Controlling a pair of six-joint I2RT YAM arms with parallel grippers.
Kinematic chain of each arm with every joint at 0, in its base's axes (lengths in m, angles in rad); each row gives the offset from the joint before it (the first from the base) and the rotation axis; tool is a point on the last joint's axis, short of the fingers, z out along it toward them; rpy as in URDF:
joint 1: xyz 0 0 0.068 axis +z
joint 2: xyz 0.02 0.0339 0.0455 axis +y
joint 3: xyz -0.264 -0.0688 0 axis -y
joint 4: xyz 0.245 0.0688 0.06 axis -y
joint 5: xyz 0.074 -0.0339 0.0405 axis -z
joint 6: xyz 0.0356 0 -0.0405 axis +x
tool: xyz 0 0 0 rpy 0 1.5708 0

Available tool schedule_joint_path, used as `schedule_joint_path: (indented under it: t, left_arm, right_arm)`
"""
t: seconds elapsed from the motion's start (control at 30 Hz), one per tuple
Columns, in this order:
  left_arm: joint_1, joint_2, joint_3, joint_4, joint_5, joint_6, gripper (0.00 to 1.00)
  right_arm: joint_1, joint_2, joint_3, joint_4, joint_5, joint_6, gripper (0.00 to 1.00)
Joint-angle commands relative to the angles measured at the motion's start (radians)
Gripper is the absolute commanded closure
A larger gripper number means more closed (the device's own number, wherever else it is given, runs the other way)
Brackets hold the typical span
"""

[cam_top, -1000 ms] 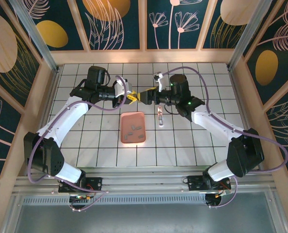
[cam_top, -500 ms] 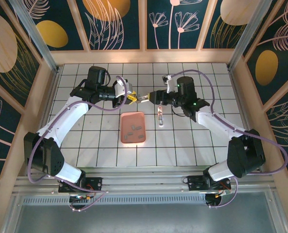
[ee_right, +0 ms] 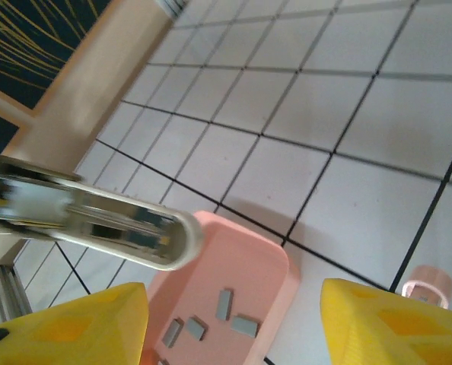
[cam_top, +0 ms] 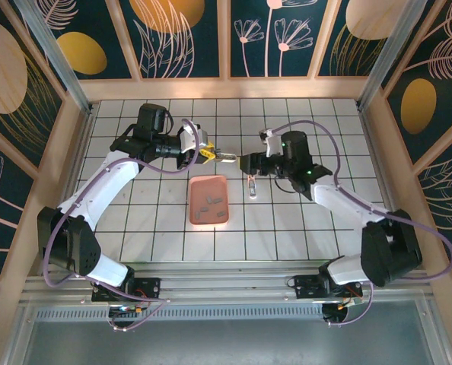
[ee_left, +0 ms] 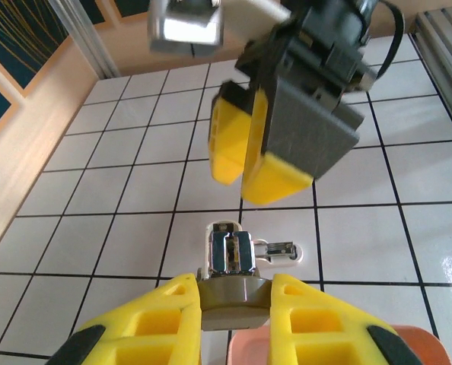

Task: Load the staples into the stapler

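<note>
Left pincer (ee_left: 235, 289) clamps a silvery rail (ee_left: 230, 252); right pincer (cam_top: 246, 163) gapes (staples (ee_right: 226, 304) lie in tray (ee_right: 249, 258)).

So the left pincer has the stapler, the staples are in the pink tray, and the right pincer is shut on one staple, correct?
Not quite. The right pincer is open and empty: the right wrist view shows its fingers wide apart with nothing between them. The rest holds: the left pincer is shut on the stapler, and the staples lie in the pink tray.
</note>
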Motion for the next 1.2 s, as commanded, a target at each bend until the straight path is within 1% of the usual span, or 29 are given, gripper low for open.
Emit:
schedule_joint_path:
  t: [0.0,0.07,0.13,0.2,0.27,0.37,0.43,0.47,0.53,0.6,0.77,0.87,1.0,1.17]
  left_arm:
    - [-0.001,-0.01,0.006,0.098,0.039,-0.068,1.0]
    - [0.0,-0.031,-0.041,0.224,0.041,-0.154,1.0]
    - [-0.001,-0.067,-0.129,0.433,0.038,-0.275,1.0]
    - [0.0,-0.091,-0.204,0.644,0.004,-0.422,1.0]
    - [-0.001,-0.103,-0.25,0.775,-0.031,-0.524,1.0]
    - [-0.002,-0.127,-0.33,0.983,-0.087,-0.639,1.0]
    - [-0.002,-0.139,-0.386,1.132,-0.125,-0.718,1.0]
    - [-0.002,-0.143,-0.396,1.169,-0.134,-0.743,1.0]
    - [-0.004,-0.142,-0.404,1.203,-0.14,-0.76,1.0]
    - [-0.003,-0.145,-0.408,1.219,-0.146,-0.762,1.0]
    - [-0.003,-0.142,-0.411,1.235,-0.142,-0.776,1.0]
    - [-0.005,-0.139,-0.412,1.265,-0.136,-0.807,1.0]
    - [-0.008,-0.131,-0.412,1.274,-0.14,-0.809,1.0]
    - [-0.012,-0.131,-0.416,1.27,-0.138,-0.814,1.0]
  right_arm:
    - [-0.024,-0.092,-0.001,0.071,0.02,0.007,0.38]
    - [-0.042,-0.095,0.01,0.074,0.022,0.145,0.39]
    - [-0.051,-0.084,0.029,0.063,0.041,0.316,0.42]
    - [-0.051,-0.065,0.057,0.06,0.042,0.455,0.44]
    - [-0.045,-0.051,0.085,0.067,0.052,0.55,0.44]
    - [-0.033,-0.054,0.108,0.081,0.111,0.665,0.4]
    - [-0.03,-0.058,0.09,0.126,0.143,0.795,0.4]
    - [-0.031,-0.056,0.078,0.163,0.144,0.842,0.39]
    - [-0.021,-0.047,0.058,0.268,0.127,0.888,0.38]
    - [0.006,-0.036,0.066,0.3,0.163,0.905,0.36]
    - [0.049,0.005,0.075,0.419,0.199,0.929,0.35]
    - [0.056,0.036,0.097,0.433,0.214,0.946,0.35]
    - [0.072,0.069,0.12,0.501,0.205,0.939,0.35]
    - [0.076,0.087,0.113,0.58,0.208,0.955,0.38]
